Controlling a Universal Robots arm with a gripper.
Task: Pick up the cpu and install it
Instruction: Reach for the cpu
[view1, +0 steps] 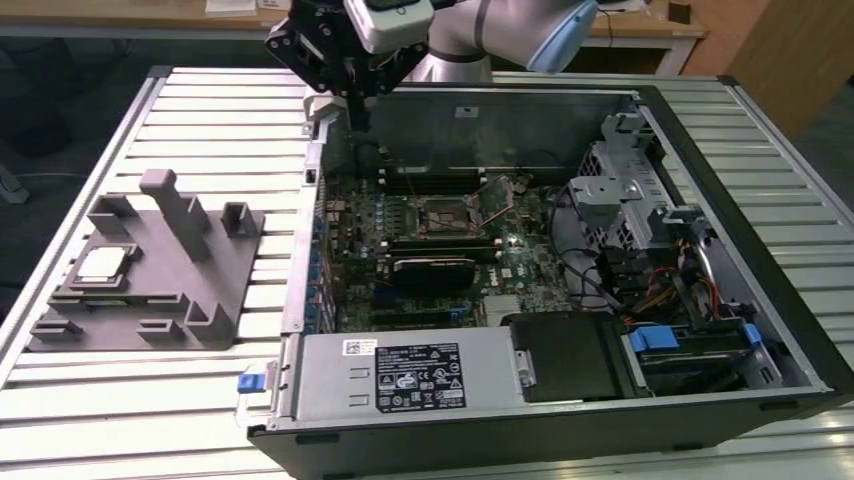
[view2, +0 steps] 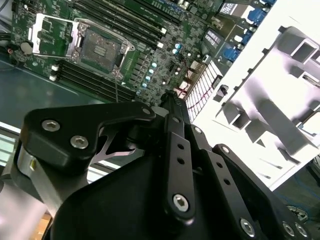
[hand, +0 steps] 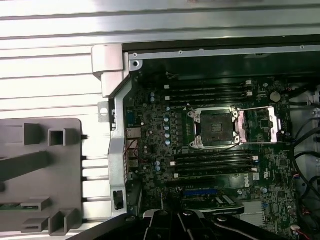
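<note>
The pincer (view1: 358, 122), pressed together and holding nothing, hangs over the motherboard's left part in the open computer case (view1: 534, 125). In the exterior view the open socket (view1: 445, 213) lies at its 5 o'clock. The cpu (view1: 104, 263) lies well apart at 8 o'clock, flat on the grey holder (view1: 187, 300) on the slatted counter (view1: 134, 400).
</note>
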